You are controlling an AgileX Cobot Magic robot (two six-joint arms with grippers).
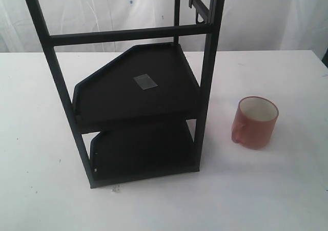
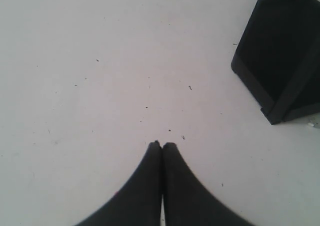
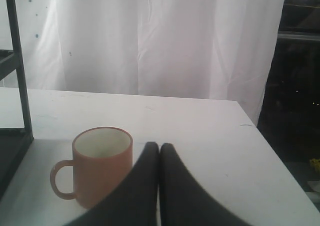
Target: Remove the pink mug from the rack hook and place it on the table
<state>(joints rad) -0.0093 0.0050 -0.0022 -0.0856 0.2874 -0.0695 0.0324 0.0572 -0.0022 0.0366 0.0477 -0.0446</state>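
Pink mug (image 1: 256,122) stands upright on the table (image 1: 287,190), handle toward the rack (image 1: 133,92). Right gripper (image 3: 159,146) is level just beside it and left gripper (image 2: 162,145) is nearly level, both pinched closed, empty.

One pink mug (image 1: 255,123), one rack (image 1: 207,77), two shelves (image 1: 113,95), one table (image 1: 51,190)

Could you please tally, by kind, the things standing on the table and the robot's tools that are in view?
Mugs: 1, the pink mug
Racks: 1, the rack
Tools: 2, the left tool and the right tool, both shut
Total: 4
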